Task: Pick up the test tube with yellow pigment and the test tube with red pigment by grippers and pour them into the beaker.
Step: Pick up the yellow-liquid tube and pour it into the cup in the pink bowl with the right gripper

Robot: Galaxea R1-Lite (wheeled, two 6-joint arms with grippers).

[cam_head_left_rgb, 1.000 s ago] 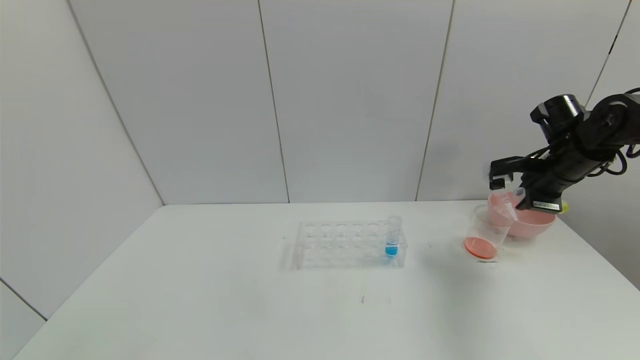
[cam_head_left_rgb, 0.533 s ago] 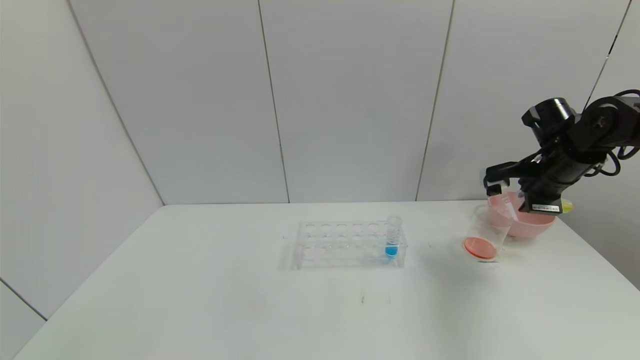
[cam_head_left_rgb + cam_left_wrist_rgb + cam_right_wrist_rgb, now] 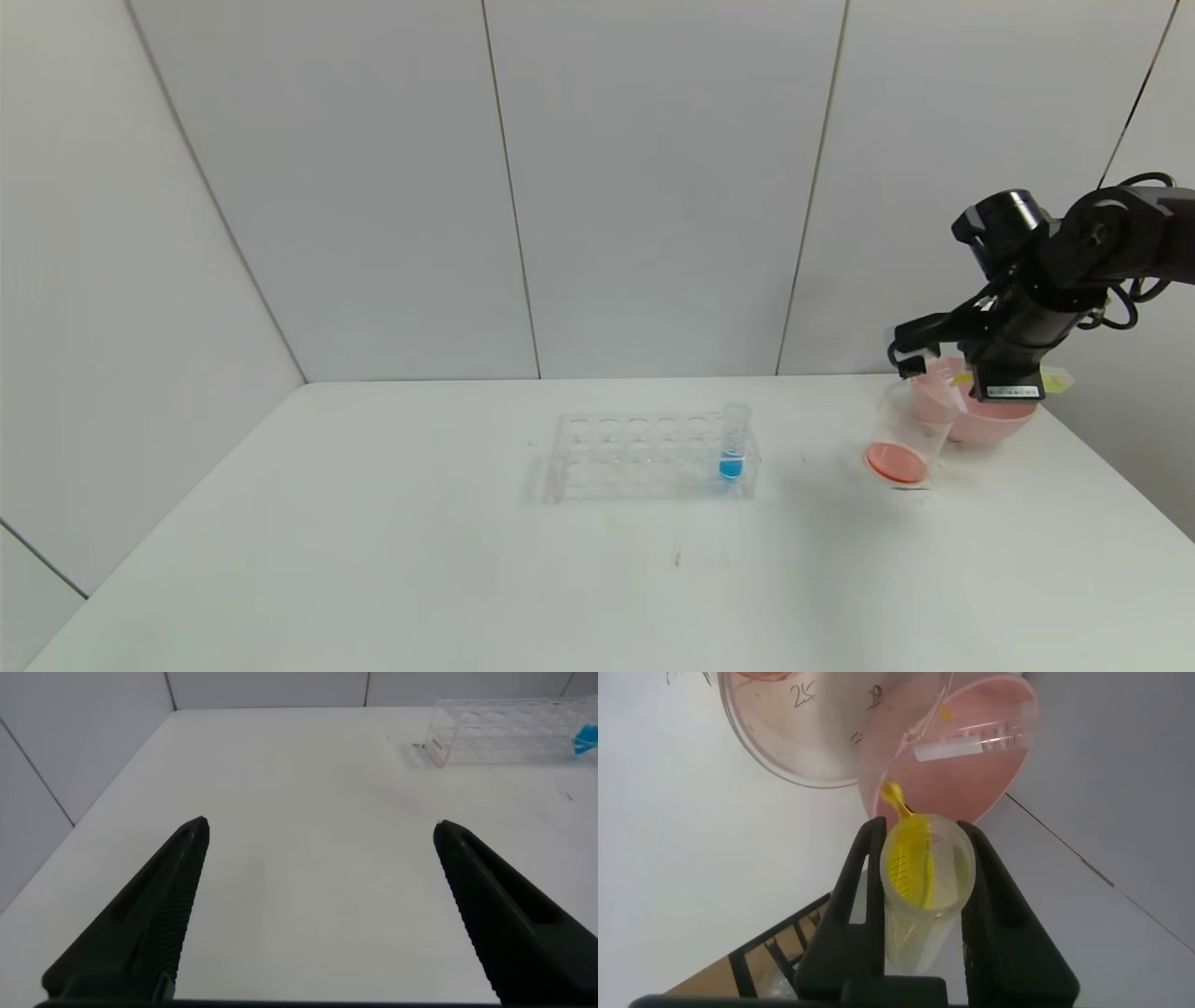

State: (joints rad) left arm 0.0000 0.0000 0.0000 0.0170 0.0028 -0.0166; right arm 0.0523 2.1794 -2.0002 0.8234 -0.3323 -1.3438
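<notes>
My right end effector (image 3: 920, 873) grips the clear yellow-pigment test tube (image 3: 926, 882), tipped; clear tapered beaker (image 3: 910, 431) just below-ahead. Next, I judge: shift over its mouth.

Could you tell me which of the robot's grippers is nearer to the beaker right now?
The right. The right gripper hangs just above the beaker, tilting the test tube with yellow pigment toward it. The left gripper is far off, open over bare table beyond the tube rack.

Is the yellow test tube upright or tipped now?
Tipped. The right tool holds the test tube with yellow pigment mouth-forward, and yellow liquid runs out of its rim.
</notes>
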